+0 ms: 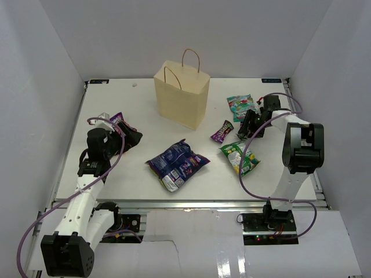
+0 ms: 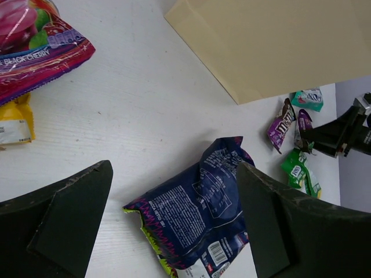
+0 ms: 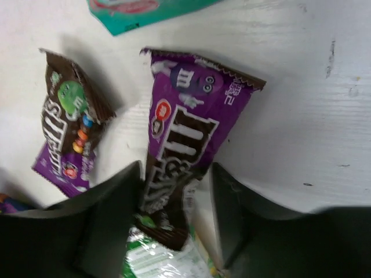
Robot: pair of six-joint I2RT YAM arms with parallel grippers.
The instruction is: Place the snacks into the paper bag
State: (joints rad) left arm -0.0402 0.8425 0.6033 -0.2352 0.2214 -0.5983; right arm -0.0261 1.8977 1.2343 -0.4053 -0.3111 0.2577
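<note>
The tan paper bag (image 1: 181, 98) stands upright at the back centre of the table, also in the left wrist view (image 2: 278, 40). A dark blue-purple snack bag (image 1: 177, 164) (image 2: 208, 214) lies mid-table, ahead of my open left gripper (image 1: 132, 139) (image 2: 174, 174). A magenta bag (image 2: 35, 52) lies beside that gripper. My right gripper (image 1: 243, 133) (image 3: 174, 202) is low over a purple candy pack (image 3: 191, 145). Its jaws straddle the pack's lower end, the left finger (image 3: 110, 214) touching it and the right one apart. A second candy pack (image 1: 222, 131) (image 3: 66, 136) lies to its left.
A green bag (image 1: 240, 157) (image 3: 162, 260) lies just under the right gripper's near side, and a teal-white bag (image 1: 240, 106) (image 3: 151, 8) lies beyond it. A yellow packet (image 2: 14, 124) sits next to the magenta bag. White walls enclose the table (image 1: 116, 174).
</note>
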